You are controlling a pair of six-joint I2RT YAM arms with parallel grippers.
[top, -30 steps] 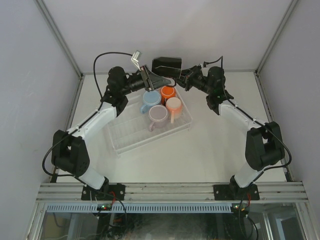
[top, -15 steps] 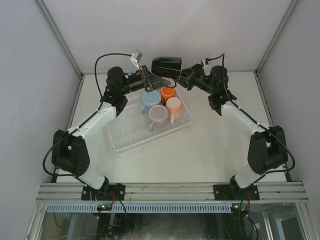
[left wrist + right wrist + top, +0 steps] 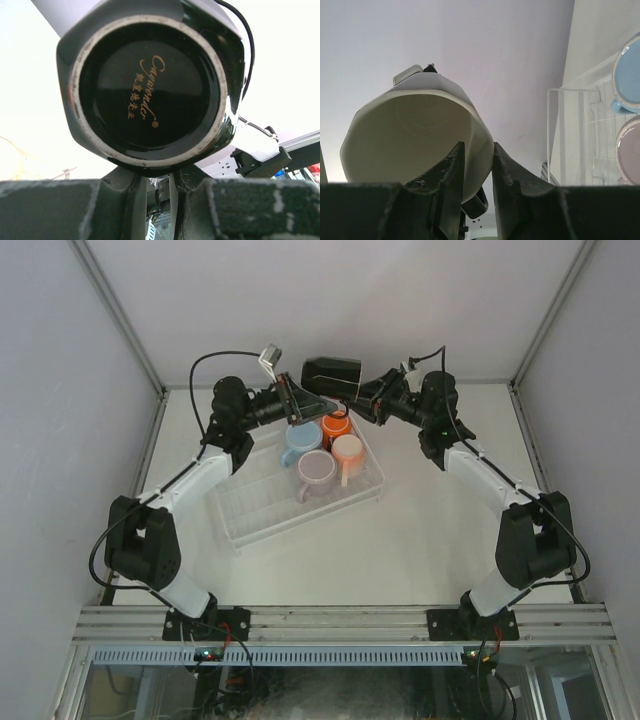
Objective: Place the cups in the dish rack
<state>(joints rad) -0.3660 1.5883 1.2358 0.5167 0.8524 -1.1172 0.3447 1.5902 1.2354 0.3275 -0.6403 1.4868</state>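
Glossy black faceted mug, cream inside, shows a rough pale foot ring.

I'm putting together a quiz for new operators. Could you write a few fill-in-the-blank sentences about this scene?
1. The clear ribbed dish rack holds ____ small ceramic mugs.
2. The glossy black ceramic mug with a cream inside is on its side in the air, its base facing the ____ wrist camera.
3. Every mug in the rack stands with its opening facing ____.
Missing words: four; left; down.
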